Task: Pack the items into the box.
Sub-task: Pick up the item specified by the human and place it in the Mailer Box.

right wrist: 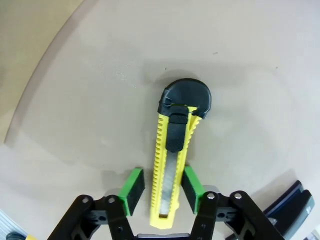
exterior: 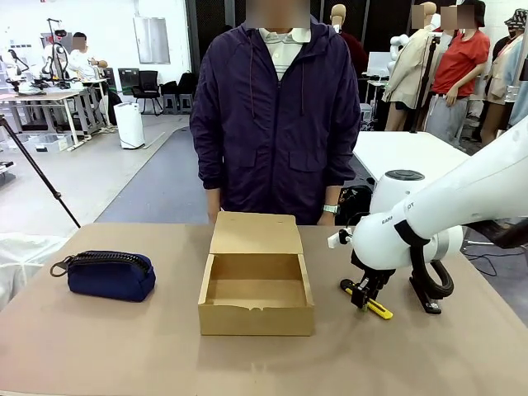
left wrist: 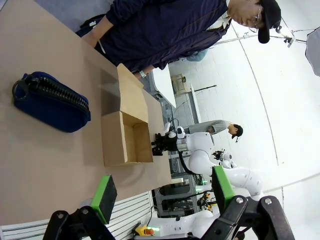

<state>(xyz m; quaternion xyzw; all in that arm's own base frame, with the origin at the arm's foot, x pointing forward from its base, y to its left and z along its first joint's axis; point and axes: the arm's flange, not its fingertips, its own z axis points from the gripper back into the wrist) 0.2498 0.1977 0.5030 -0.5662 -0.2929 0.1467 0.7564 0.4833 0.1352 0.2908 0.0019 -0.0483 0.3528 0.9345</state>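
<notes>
Right wrist view first: what is the right tool doing?

It is down at the brown surface, its green pads standing narrow on either side of a box cutter. One pad looks to touch the handle. A sliver of surface shows beside the other, so I judge the grip is not yet made.

Which step is this?

The pick-up of the first item, by my reading. The box is to the robot's left of the cutter, near the middle of the surface, open and empty. Its lid flap stands up at the far side, in front of a person. A black stapler lies just beyond the cutter, away from the box.

What does the next move need?

Both pads pressed on the handle's long sides, then a lift high enough to clear the box wall on the way over.

How do things look and feel?

The cutter is slim yellow plastic with ribbed edges, a black slider and a rounded black cap. The box is plain matte tan cardboard, shallow and rectangular. A navy fabric pouch with a black zip lies well apart on the other side.

And the left tool?

It hangs high above the surface, jaws wide, holding nothing.
</notes>
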